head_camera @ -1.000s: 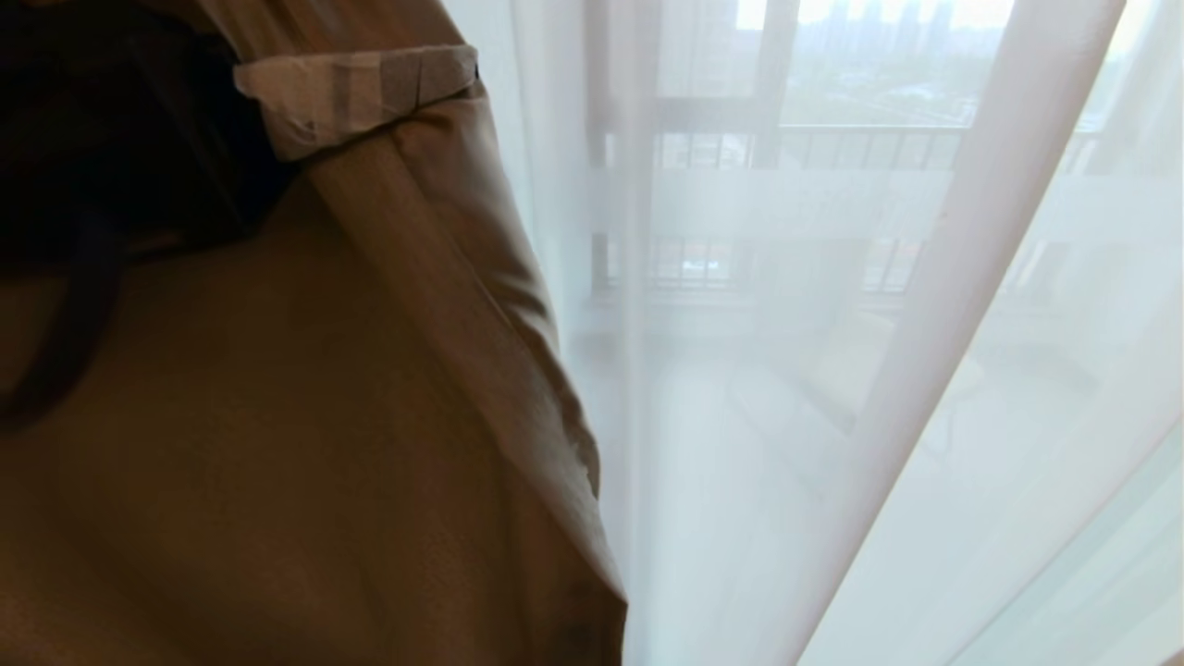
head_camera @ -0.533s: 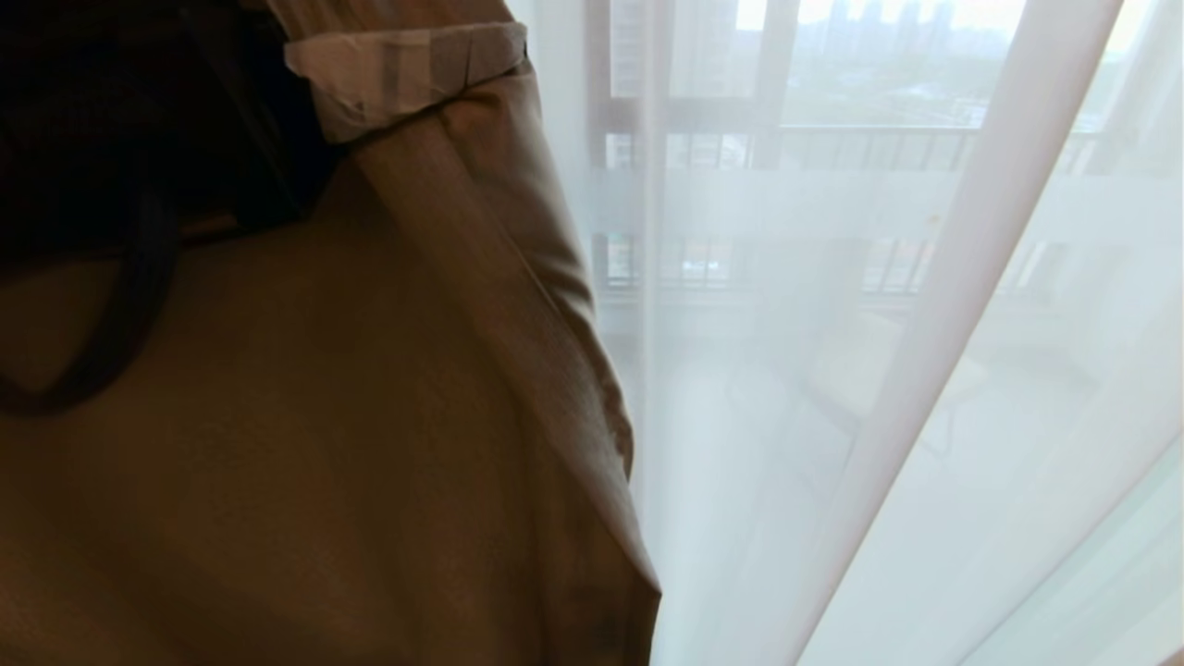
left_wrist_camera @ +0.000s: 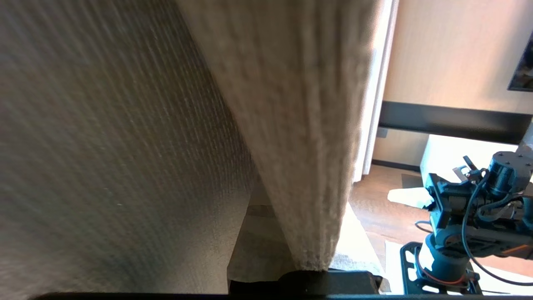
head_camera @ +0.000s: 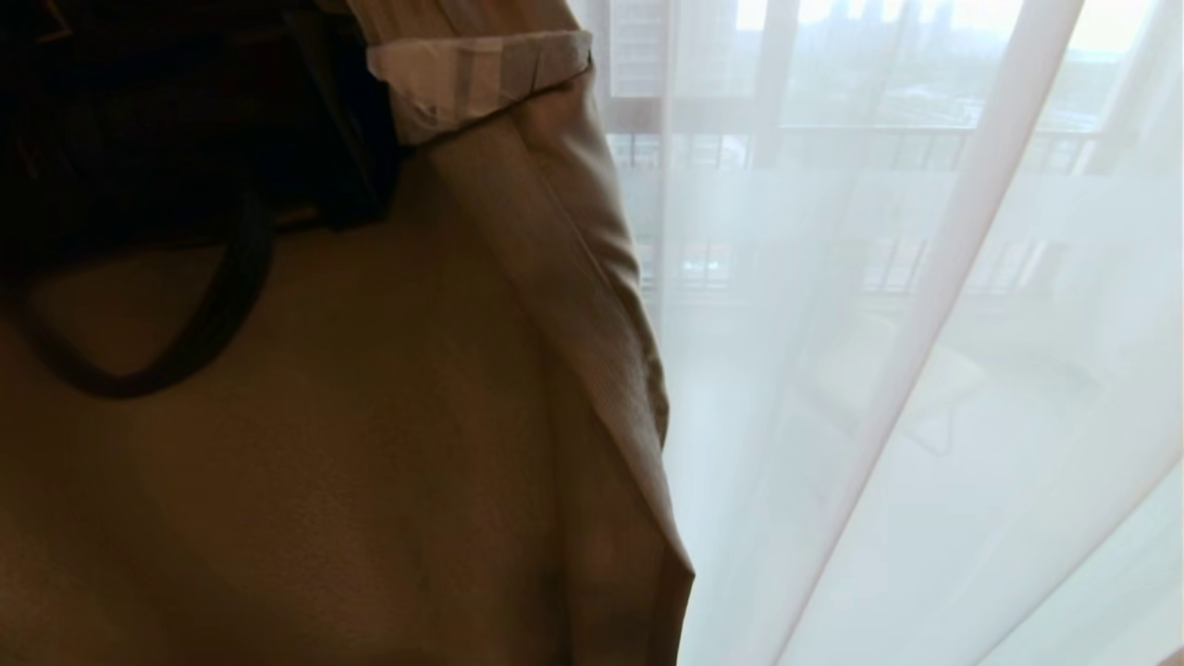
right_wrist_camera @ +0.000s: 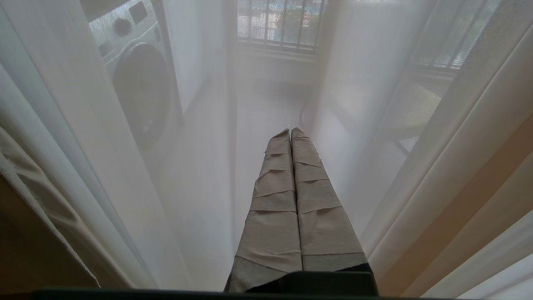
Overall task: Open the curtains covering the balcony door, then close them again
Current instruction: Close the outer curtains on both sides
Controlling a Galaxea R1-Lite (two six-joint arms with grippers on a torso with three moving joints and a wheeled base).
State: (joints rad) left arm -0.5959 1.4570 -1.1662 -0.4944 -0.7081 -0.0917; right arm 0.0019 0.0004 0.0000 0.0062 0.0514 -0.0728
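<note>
Cream-beige cloth of the curtains (head_camera: 370,444) fills the near left, its vertical fold clamped in the left gripper (head_camera: 481,79), while the sheer (head_camera: 879,370) hangs right, over the balcony door (head_camera: 772,92).

The right gripper (right_wrist_camera: 290,132) points straight at the sheer curtain (right_wrist_camera: 200,175), its two tape-wrapped fingers (right_wrist_camera: 275,196) pressed flat together with nothing between them. Through the thin white cloth a washing machine (right_wrist_camera: 133,79) shows hazily, and beyond it a railing (right_wrist_camera: 279,25) with dark bars. A fold of thicker beige curtain (right_wrist_camera: 33,196) hangs at one edge.
</note>
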